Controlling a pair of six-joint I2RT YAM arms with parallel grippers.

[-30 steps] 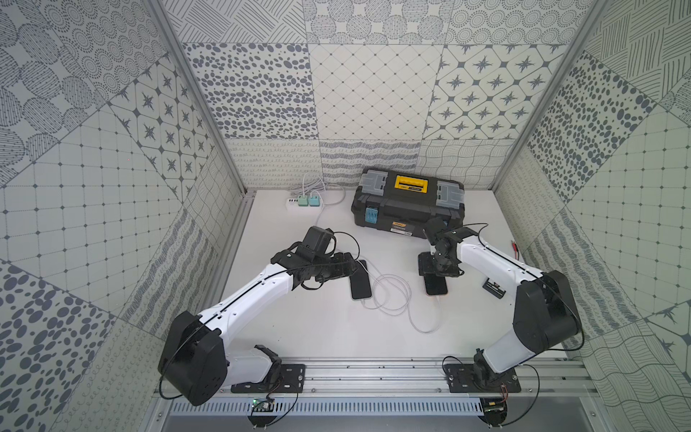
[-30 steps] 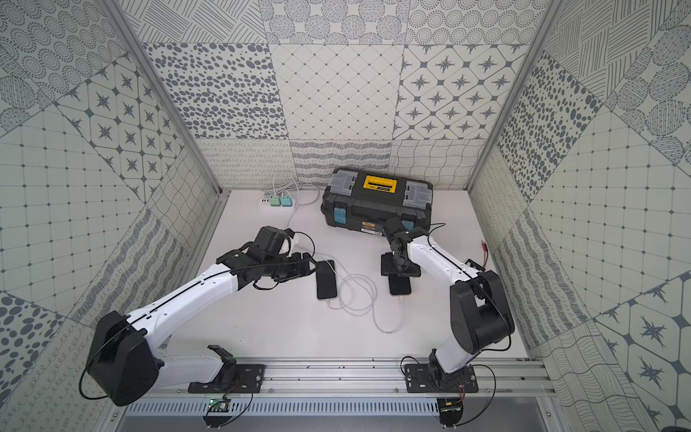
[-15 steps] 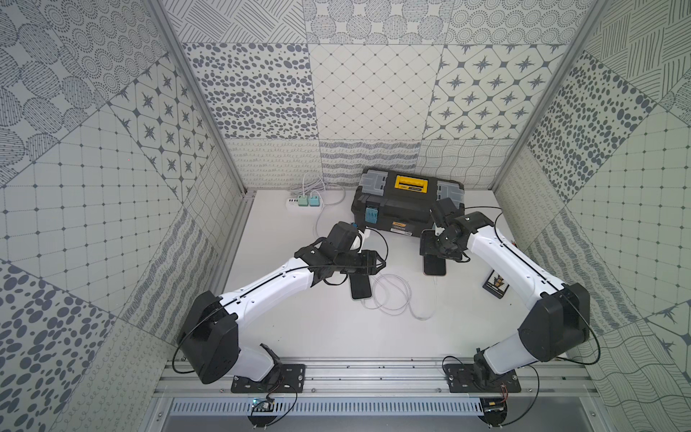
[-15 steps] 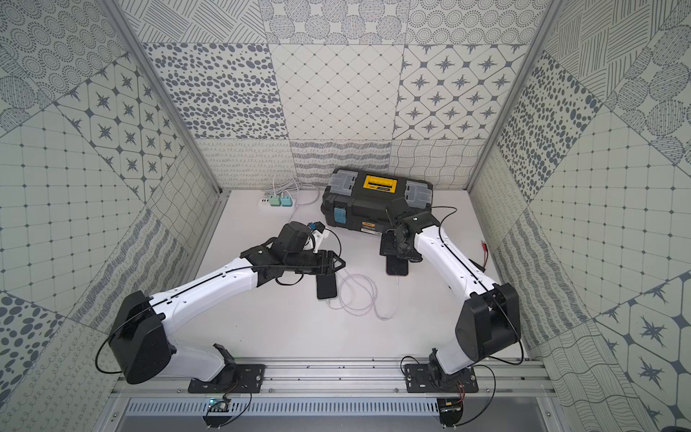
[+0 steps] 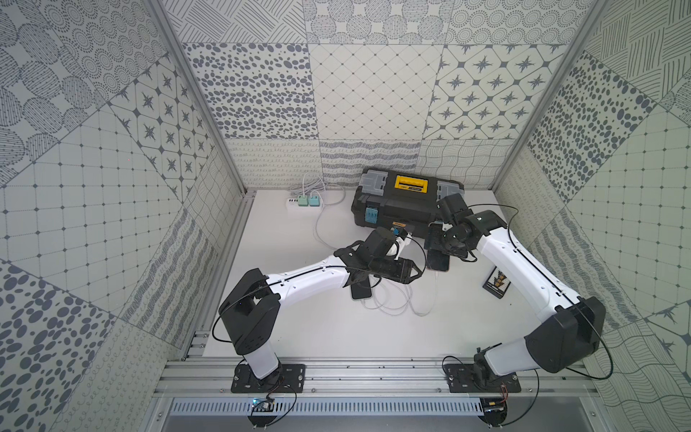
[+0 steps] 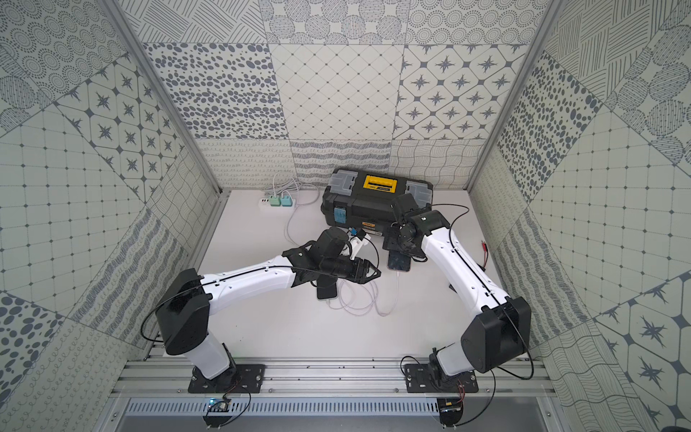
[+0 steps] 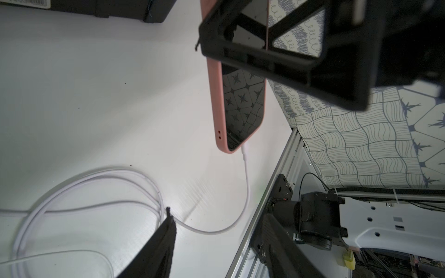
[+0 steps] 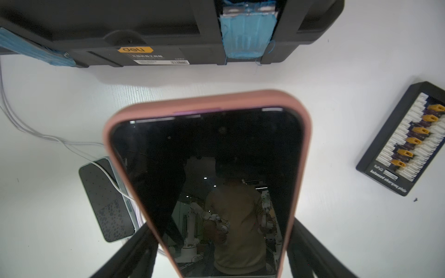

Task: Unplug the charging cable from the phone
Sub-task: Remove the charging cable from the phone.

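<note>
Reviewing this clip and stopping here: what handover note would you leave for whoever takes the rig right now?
The right end effector is shut on the pink-cased phone, holding it above the table.
The left end effector is open, near the slack of the white charging cable, gripping nothing.
The plug is still seated in the phone's bottom edge; the rest of the cable loops on the table. A second phone lies flat nearby.
Done: phone picked up. Left: grip the cable near the plug and pull it out.
</note>
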